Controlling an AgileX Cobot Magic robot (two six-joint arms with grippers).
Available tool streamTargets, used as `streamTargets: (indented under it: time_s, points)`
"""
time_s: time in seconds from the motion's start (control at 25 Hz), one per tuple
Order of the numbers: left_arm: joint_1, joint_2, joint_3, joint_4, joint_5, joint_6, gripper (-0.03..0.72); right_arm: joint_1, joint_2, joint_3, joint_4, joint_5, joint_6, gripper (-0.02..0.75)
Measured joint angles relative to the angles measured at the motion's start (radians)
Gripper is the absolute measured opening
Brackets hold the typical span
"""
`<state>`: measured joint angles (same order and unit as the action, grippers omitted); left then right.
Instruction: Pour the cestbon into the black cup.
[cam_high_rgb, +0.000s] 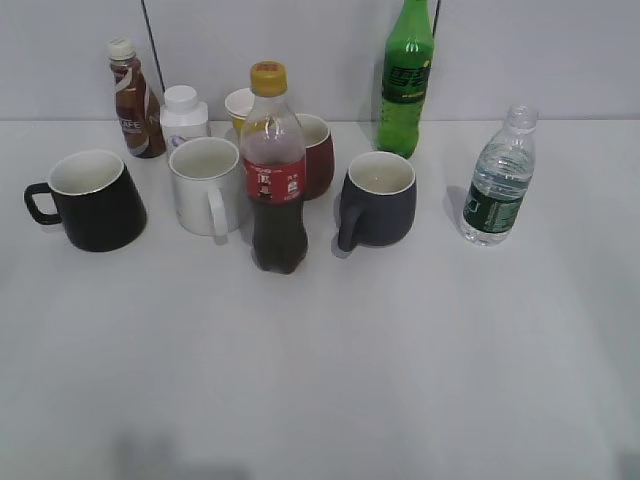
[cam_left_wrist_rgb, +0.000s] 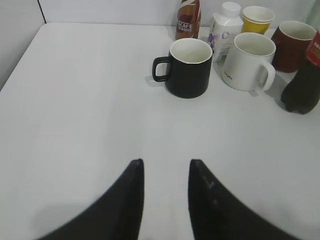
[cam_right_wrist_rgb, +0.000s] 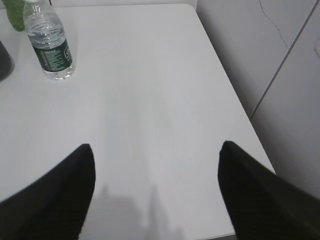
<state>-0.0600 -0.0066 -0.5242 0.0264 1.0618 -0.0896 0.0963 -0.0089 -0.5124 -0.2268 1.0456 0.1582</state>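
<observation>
The cestbon (cam_high_rgb: 499, 180), a small clear bottle with a dark green label and a clear cap, stands upright at the right of the table; it also shows at the top left of the right wrist view (cam_right_wrist_rgb: 49, 42). The black cup (cam_high_rgb: 90, 201), with a white inside and its handle to the left, stands at the far left; it also shows in the left wrist view (cam_left_wrist_rgb: 187, 67). My left gripper (cam_left_wrist_rgb: 166, 162) is open and empty, well short of the black cup. My right gripper (cam_right_wrist_rgb: 156, 147) is wide open and empty, short of the cestbon and to its right. Neither gripper shows in the exterior view.
A cola bottle (cam_high_rgb: 273, 175) with a yellow cap stands in the middle front. A white mug (cam_high_rgb: 207, 187), a dark red mug (cam_high_rgb: 315, 155) and a grey-blue mug (cam_high_rgb: 378, 199) stand around it. A green soda bottle (cam_high_rgb: 404, 85), a coffee bottle (cam_high_rgb: 135, 100), a white jar (cam_high_rgb: 184, 115) and a yellow cup (cam_high_rgb: 240, 105) stand behind. The table's right edge (cam_right_wrist_rgb: 235, 100) is near.
</observation>
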Motion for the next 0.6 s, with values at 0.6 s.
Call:
streamTargets:
  time_s: [0.6]
  points:
    - [0.0,0.0,0.0,0.0,0.0,0.0,0.237,0.0,0.0,0.0,0.0,0.0,0.0,0.588]
